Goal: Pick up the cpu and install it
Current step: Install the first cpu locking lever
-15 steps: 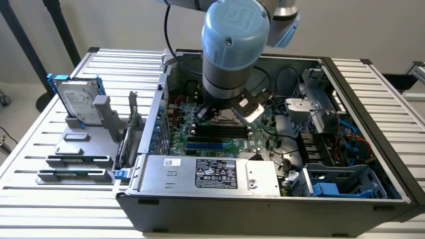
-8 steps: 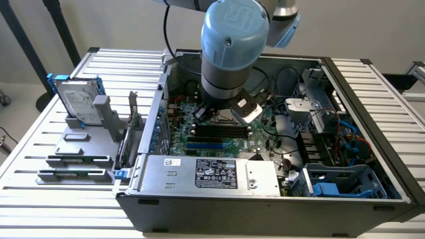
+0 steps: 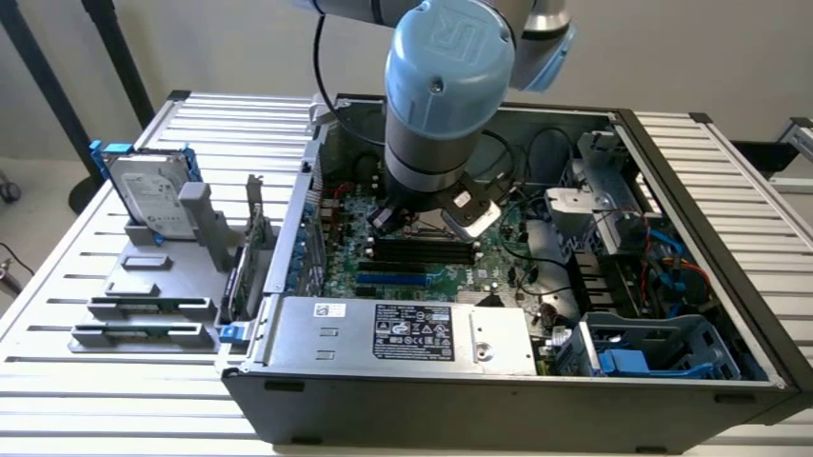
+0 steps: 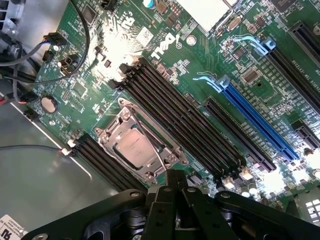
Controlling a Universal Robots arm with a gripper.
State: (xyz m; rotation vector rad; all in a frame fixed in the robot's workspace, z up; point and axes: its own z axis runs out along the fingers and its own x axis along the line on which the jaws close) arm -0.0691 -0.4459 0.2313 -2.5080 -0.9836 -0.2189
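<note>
Hand [image 4: 172, 187] hanging fully closed, gripping nothing, just above cpu [image 4: 134, 149] sitting in motherboard [image 4: 165, 45] socket.

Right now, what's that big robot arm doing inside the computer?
The robot arm is reaching down into an open computer case, right above the green motherboard. Its gripper is shut and holds nothing. The cpu, a small silvery square chip, already sits in its socket under a metal frame, just beside the gripper's tips. Outside the case, a hard drive stands on a grey rack.
</note>
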